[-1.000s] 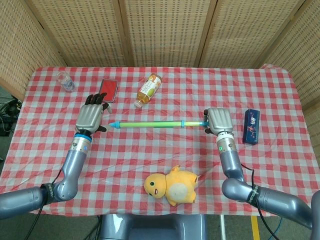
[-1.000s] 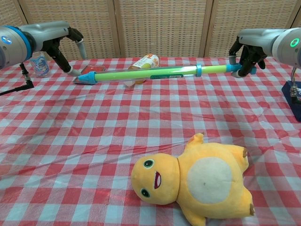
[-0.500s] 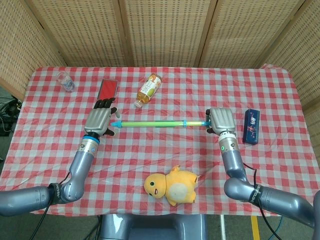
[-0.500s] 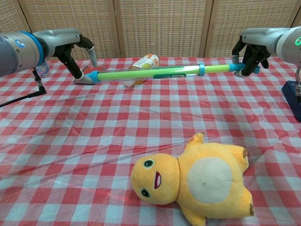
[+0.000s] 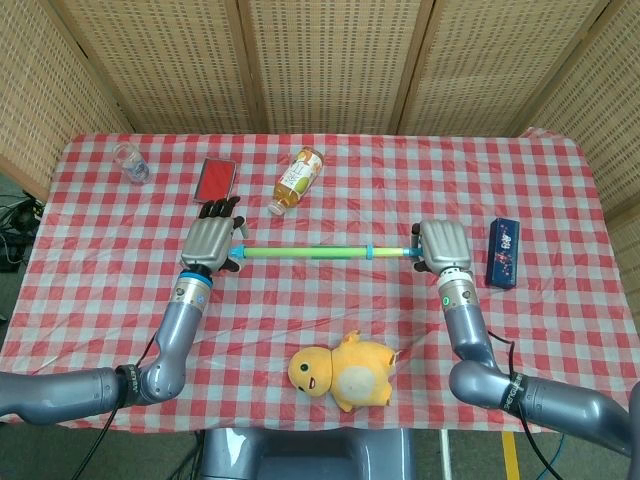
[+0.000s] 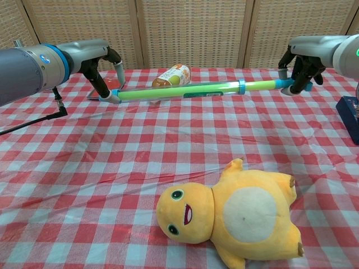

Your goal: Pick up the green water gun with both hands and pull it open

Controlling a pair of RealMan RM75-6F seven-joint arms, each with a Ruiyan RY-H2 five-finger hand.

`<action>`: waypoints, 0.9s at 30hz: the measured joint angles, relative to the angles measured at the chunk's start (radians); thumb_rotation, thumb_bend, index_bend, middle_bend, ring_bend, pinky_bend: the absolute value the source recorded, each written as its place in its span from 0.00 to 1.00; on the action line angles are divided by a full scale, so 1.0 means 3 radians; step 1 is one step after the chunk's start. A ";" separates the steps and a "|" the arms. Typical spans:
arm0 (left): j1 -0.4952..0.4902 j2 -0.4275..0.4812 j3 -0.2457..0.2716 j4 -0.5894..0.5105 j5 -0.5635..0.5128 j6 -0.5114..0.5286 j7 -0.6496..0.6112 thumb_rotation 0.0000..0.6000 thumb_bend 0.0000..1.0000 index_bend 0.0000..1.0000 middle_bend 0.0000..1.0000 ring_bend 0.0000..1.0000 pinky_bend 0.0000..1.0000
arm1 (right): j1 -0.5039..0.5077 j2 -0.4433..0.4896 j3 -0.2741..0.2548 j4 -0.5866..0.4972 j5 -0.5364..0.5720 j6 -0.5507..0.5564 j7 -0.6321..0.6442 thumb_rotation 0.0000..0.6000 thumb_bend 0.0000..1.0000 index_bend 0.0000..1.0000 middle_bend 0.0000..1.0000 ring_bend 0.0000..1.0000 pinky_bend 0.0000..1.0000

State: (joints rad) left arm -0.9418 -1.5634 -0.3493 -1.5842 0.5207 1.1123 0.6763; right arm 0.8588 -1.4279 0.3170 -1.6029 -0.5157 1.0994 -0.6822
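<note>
We count one long green plastic water gun (image 5: 305, 252), lifted above the counter (image 5: 560, 190). Right robot hand (image 5: 443, 246) grips its handle end; left robot hand (image 5: 211, 244) is still open at the blue tip. Around it: one bottle (image 5: 297, 178), one yellow plush toy (image 5: 342, 372), one red phone (image 5: 214, 180), one blue box (image 5: 502, 252), one clear cup (image 5: 131, 162).

Bright, even overhead light w/ soft shadows, both views sharp

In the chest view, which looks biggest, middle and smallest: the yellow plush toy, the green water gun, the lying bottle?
1. Yellow plush toy, though it lies nearest the camera.
2. Long green water gun, longer but much thinner.
3. Lying bottle with the orange label, partly hidden behind the gun.
</note>
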 measured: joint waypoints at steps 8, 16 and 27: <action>-0.0030 -0.0022 0.0026 0.0016 -0.0067 0.0039 0.0015 1.00 0.23 0.46 0.00 0.00 0.00 | 0.0002 0.0032 -0.0041 -0.0042 0.0012 0.0010 0.0028 1.00 0.59 0.77 1.00 1.00 0.71; -0.0042 0.0020 0.0014 -0.0085 -0.0154 -0.0005 -0.0042 1.00 0.23 0.46 0.00 0.00 0.00 | 0.0013 0.0050 -0.0066 -0.0065 0.0025 0.0045 0.0041 1.00 0.59 0.77 1.00 1.00 0.71; -0.0102 -0.0040 0.0049 -0.0018 -0.0242 0.0021 -0.0003 1.00 0.23 0.48 0.00 0.00 0.00 | 0.0020 0.0072 -0.0094 -0.0122 0.0027 0.0078 0.0049 1.00 0.59 0.77 1.00 1.00 0.71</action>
State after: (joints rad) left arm -0.9723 -1.5754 -0.3346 -1.5895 0.4482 1.1187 0.6753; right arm 0.8648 -1.4063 0.2888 -1.6396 -0.5077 1.1229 -0.6676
